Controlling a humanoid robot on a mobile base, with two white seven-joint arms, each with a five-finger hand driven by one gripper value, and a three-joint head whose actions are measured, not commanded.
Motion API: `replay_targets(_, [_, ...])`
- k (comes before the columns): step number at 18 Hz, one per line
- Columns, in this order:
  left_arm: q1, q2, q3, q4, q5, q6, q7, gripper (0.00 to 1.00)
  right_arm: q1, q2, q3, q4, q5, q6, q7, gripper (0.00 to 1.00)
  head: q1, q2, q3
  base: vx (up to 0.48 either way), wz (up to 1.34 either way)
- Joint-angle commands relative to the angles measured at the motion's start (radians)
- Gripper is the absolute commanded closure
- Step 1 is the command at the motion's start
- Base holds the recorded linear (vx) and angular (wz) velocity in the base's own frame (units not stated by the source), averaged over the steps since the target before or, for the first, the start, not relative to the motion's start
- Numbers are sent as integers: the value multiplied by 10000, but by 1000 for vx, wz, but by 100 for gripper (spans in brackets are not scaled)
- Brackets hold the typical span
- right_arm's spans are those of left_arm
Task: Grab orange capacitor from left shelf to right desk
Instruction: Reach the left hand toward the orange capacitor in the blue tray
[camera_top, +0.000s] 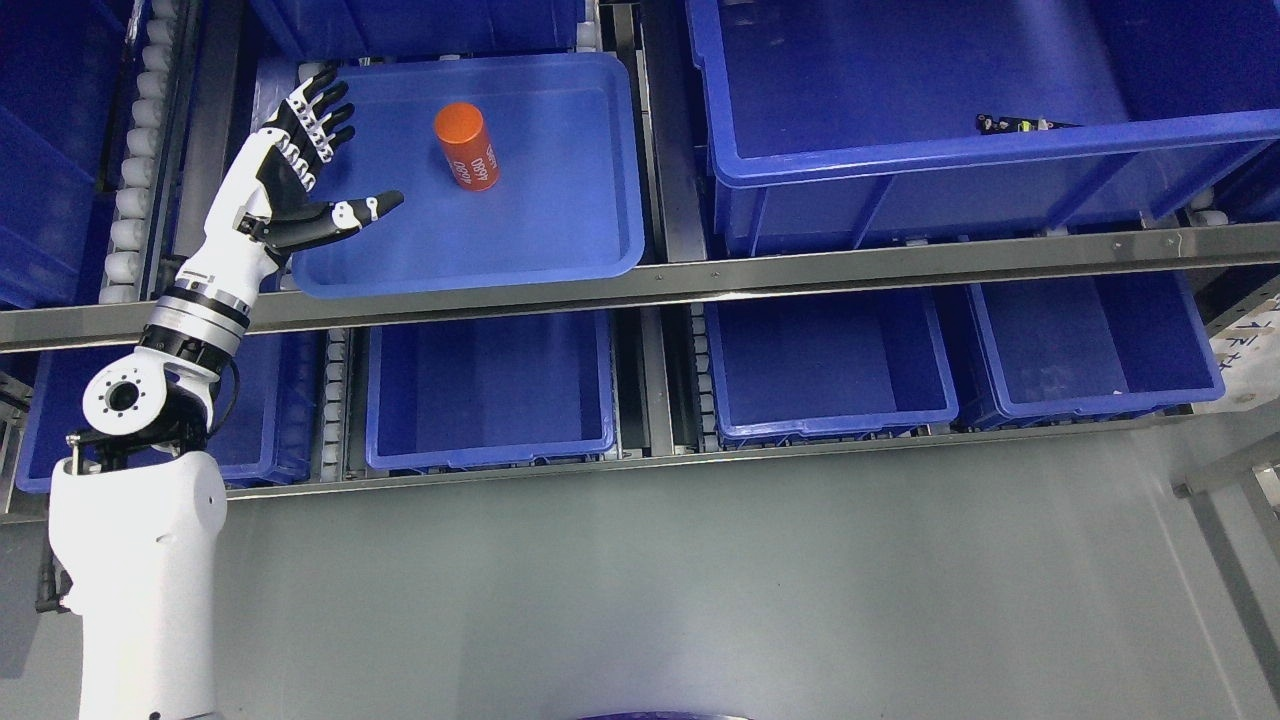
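Left hand (305, 160) is open over the shallow blue plastic tray's (560, 250) left edge, fingers spread, thumb out, holding nothing. Orange cylindrical capacitor (466, 146) stands in the tray, near but clear of the fingertips. Looks like the reach step; next it needs to slide right and close around it.

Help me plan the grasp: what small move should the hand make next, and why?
Probably slide the left hand rightward toward the orange capacitor. The hand is open at the blue tray's left edge, thumb pointing at the capacitor, with bare tray floor between them and nothing grasped yet.
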Motion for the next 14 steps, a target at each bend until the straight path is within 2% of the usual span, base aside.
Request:
replay_targets(1, [-624, 598, -790, 1599, -152, 32, -34, 3, 199, -174, -123, -175, 46, -5, 8, 0, 0, 0, 0, 0, 0])
replay_targets(4, [-624, 261, -1252, 1676, -274, 32, -34, 5, 199, -174, -123, -175, 46, -5, 8, 0, 0, 0, 0, 0, 0])
replay_targets(14, [-1391, 45, -1544, 2626, -551, 32, -387, 7, 199, -174, -123, -175, 31, -5, 8, 0, 0, 0, 0, 0, 0])
